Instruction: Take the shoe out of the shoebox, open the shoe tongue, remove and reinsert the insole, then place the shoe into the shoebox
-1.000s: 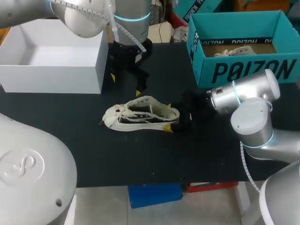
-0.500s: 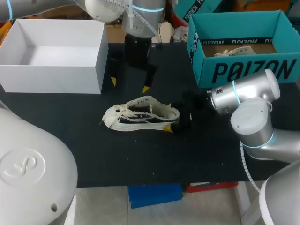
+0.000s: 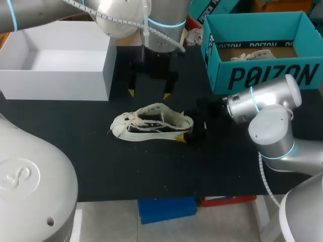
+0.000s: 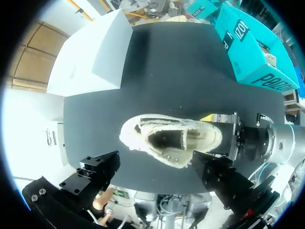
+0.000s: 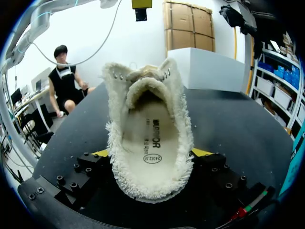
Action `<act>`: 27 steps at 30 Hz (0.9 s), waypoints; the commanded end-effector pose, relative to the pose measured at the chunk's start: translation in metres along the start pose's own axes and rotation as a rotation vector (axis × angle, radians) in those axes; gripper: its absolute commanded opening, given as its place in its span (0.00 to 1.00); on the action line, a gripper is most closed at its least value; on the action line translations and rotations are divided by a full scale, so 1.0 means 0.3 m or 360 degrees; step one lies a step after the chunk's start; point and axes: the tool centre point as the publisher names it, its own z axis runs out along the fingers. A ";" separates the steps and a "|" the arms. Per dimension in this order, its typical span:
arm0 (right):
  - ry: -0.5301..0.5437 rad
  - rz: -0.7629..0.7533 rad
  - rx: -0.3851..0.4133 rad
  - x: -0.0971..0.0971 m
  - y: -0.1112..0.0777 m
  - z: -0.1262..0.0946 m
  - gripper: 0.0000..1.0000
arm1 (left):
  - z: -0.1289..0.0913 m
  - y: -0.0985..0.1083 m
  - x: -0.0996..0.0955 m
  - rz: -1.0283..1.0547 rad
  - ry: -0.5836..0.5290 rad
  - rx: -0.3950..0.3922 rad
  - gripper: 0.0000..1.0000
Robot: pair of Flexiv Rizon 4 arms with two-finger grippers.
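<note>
Head view: shoe (image 3: 151, 123) sits upright mid-frame on the black table (image 3: 101, 166), toe to the left. Left gripper (image 3: 149, 94) hangs just above it in the frame, fingers spread, holding nothing, clear of the shoe. Right gripper (image 3: 183, 126) is at the heel, clenched on it from both sides. Teal shoebox (image 3: 262, 75) upper right; white box (image 3: 55, 75) upper left. Left wrist view: shoe lies beneath the released fingers, opening upward, right gripper at its heel. Right wrist view: heel sits between the fingers, a yellow tip against each side; insole (image 5: 147, 138) lies inside the shoe.
</note>
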 end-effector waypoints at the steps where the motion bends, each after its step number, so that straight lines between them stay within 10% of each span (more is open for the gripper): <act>1: -0.0003 0.0001 0.0001 -0.002 -0.006 0.004 0.00 | -0.010 0.011 0.003 -0.0003 -0.0009 0.0056 1.00; 27: -0.0003 0.0001 0.0001 -0.002 -0.006 0.004 0.00 | 0.164 0.069 0.172 0.0099 -0.0222 0.0108 1.00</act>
